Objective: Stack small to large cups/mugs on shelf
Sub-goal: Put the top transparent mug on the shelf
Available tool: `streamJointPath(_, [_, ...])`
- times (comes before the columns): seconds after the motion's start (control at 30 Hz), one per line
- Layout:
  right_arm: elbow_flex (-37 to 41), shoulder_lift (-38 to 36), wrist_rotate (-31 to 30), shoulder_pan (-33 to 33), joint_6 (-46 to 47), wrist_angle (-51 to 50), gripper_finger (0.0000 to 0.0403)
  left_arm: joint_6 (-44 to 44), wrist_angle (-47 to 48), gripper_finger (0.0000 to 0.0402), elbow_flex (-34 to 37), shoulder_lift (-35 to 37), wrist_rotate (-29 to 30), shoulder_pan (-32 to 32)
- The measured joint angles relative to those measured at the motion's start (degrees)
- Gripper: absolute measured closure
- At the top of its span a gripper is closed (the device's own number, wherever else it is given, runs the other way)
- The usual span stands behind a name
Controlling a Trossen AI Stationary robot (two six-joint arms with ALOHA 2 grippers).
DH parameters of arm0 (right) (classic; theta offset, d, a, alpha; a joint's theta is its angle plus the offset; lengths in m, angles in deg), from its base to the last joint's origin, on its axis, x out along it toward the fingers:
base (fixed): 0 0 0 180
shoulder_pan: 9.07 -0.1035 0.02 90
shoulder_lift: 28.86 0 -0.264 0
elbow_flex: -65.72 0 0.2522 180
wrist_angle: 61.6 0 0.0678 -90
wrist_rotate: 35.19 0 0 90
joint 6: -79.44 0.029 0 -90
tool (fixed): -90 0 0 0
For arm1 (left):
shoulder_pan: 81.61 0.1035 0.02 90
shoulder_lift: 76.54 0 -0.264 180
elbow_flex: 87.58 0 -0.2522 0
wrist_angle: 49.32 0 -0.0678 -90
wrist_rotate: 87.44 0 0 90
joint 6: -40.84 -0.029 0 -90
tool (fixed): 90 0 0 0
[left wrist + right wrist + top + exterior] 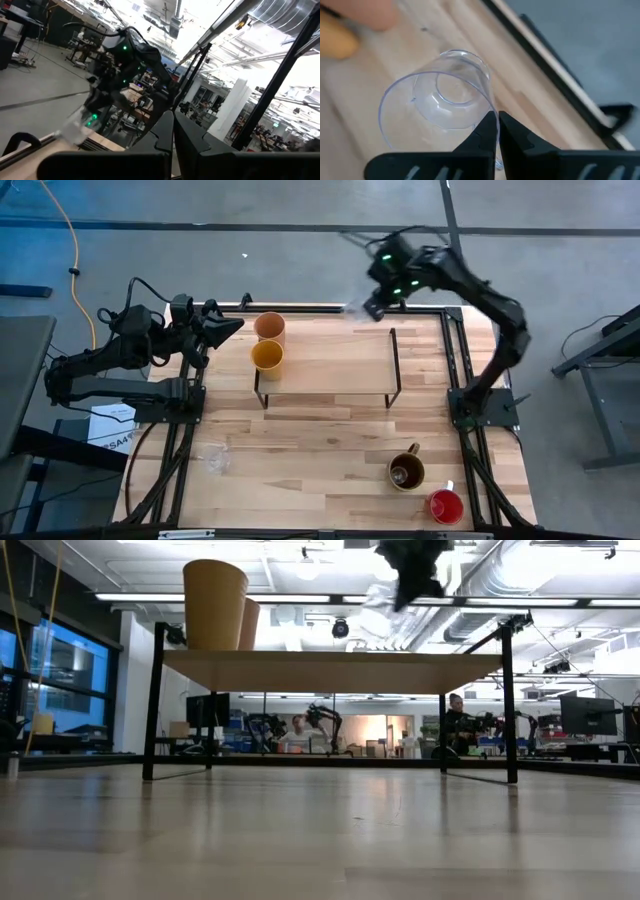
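A clear glass mug (440,107) hangs in the right gripper (497,132), whose dark fingers are pinched shut on its rim; in the high view it shows only as a faint pale blur at the upper middle of the frame, just past the far edge of the low black-framed rack with the light wood top (330,360). Two cups already stand on the rack's left end, a peach tumbler (270,328) and a yellow-orange cup (267,357) touching or nearly so.

Lower right on the table wait a brown handled mug (406,471) and a red-pink cup (446,506); a second clear glass mug (216,461) lies lower left.

The step in hand looks like carrying the glass mug to the rack. Next it would need lowering onto bare wood beside the yellow-orange cup, upright, before the fingers let go. Glass pinched by the rim could slip or tip.

The left gripper (232,326) waits at the table's upper left, fingers together and holding nothing.
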Motion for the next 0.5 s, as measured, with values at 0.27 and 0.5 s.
streamJointPath(0.27, [-11.0, 11.3, 0.3, -9.1, 3.8, -5.5, 0.0403, 0.0, 0.0, 0.0399, 0.0, 0.0, 0.4, 0.0])
streamJointPath(0.5, [-16.4, 16.0, -4.4, -12.0, 8.7, -15.3, 0.0403, 0.0, 0.0, 0.0399, 0.0, 0.0, 0.4, 0.0])
